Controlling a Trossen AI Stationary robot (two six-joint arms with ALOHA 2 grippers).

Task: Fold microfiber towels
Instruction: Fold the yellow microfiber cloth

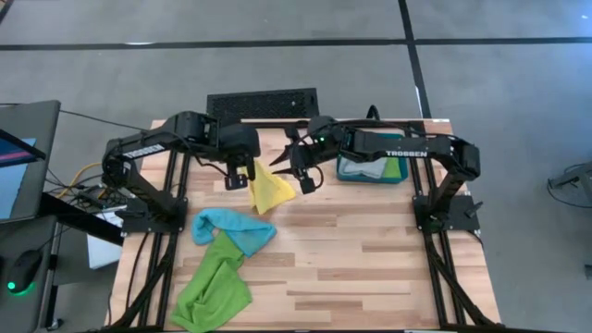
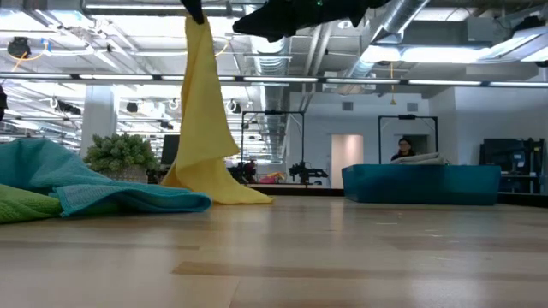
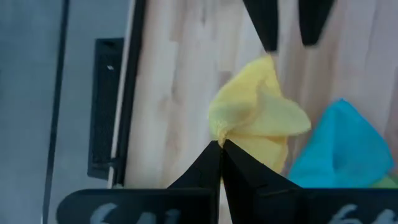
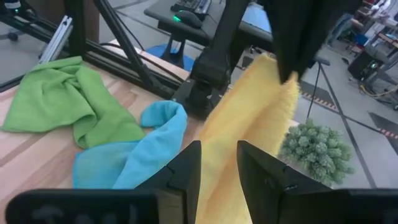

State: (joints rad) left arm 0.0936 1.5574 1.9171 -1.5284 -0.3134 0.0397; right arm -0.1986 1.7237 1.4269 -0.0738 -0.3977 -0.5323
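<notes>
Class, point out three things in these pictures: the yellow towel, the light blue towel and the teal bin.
yellow towel point(image 1: 269, 190), high view, middle of the cloth near the table.
light blue towel point(image 1: 231, 228), high view, centre of the crumpled cloth.
teal bin point(image 2: 428, 183), low view, its front wall.

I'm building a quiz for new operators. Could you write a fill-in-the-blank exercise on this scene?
1. The left gripper is shut on the ____ towel.
2. The right gripper is ____, near that hanging towel.
3. The light blue towel lies partly on the ____ towel.
4. The teal bin holds folded ____.

Missing: yellow; open; lime green; towels
</notes>
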